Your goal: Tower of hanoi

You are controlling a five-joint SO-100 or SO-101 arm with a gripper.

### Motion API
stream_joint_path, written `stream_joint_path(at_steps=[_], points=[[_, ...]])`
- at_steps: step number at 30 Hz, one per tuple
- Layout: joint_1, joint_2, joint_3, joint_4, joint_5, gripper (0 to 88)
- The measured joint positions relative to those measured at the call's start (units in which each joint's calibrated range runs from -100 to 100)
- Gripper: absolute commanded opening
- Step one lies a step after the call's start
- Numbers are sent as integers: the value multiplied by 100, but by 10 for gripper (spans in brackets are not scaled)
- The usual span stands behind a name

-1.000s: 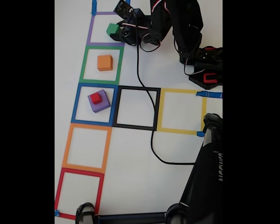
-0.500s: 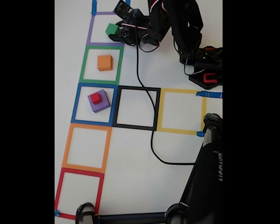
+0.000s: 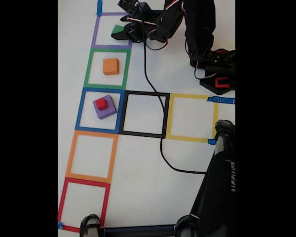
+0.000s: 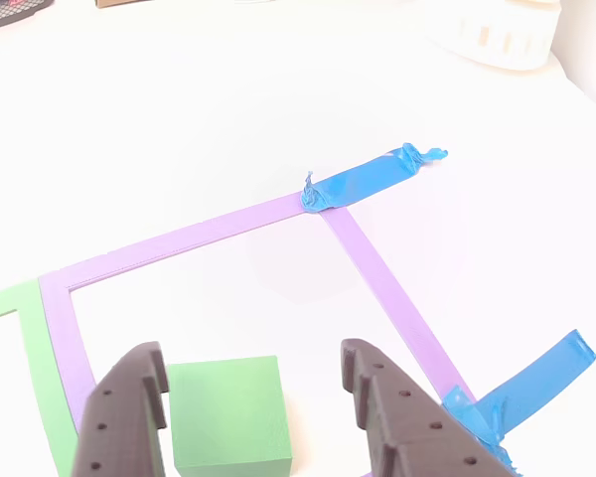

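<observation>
Since a moment ago, the arm has shifted in over the green cube [image 4: 228,412], which is still in the same spot in the purple tape square. Claw [image 4: 256,383] spread wide, green cube between its 2 fingers, beside one finger [image 4: 129,412].

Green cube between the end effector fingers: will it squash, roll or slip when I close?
The green cube looks solid, with flat faces and crisp edges, so it probably stays stiff and won't roll. Its smooth matte sides could slip slightly. It sits against one finger of the open end effector, so closing may nudge it sideways first.
</observation>
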Motion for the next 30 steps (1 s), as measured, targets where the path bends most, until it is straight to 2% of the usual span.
stream_joint_path(at_steps=[3,8,13,23,27,30], points=[[0,-1342,27,1507,0,14],[-47,-3504,-62,4353,-36,13],[-737,-4770,-974,7070,-36,13],[-2797,-5015,-4719,11415,0,13],[-3569,-4702,-6481,12737,0,13],[-4026,-4711,-7269,13269,0,13]])
